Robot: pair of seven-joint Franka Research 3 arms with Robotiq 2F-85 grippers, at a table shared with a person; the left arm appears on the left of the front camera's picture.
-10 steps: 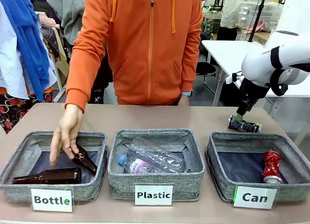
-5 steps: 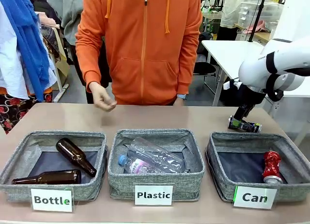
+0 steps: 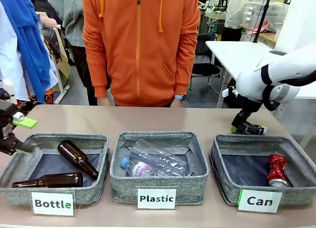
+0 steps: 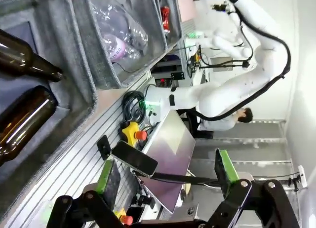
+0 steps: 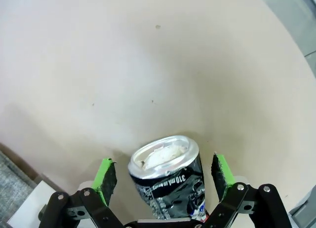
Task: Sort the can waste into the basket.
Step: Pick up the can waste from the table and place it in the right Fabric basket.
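The black can (image 3: 255, 129) lies on its side on the table behind the Can basket (image 3: 220, 161). My right gripper (image 3: 239, 123) is down at the can's left end. In the right wrist view the can (image 5: 170, 181) sits between the green pads (image 5: 106, 174), with the right gripper (image 5: 163, 173) open and a gap on each side. The red can (image 3: 277, 170) lies inside the Can basket at its right, also seen as the red can (image 4: 165, 16) in the left wrist view. My left gripper (image 3: 22, 135) hangs open at the table's left edge, holding nothing.
The Bottle basket (image 3: 101, 141) holds two brown bottles (image 3: 76, 159). The Plastic basket (image 3: 158, 139) holds clear plastic bottles (image 3: 148, 164). A person in an orange hoodie (image 3: 143, 45) stands at the far side, arms down.
The person's hand let go of a brown bottle in the Bottle basket and drew back. My right gripper sank left toward the black can. My left gripper came in at the left edge.
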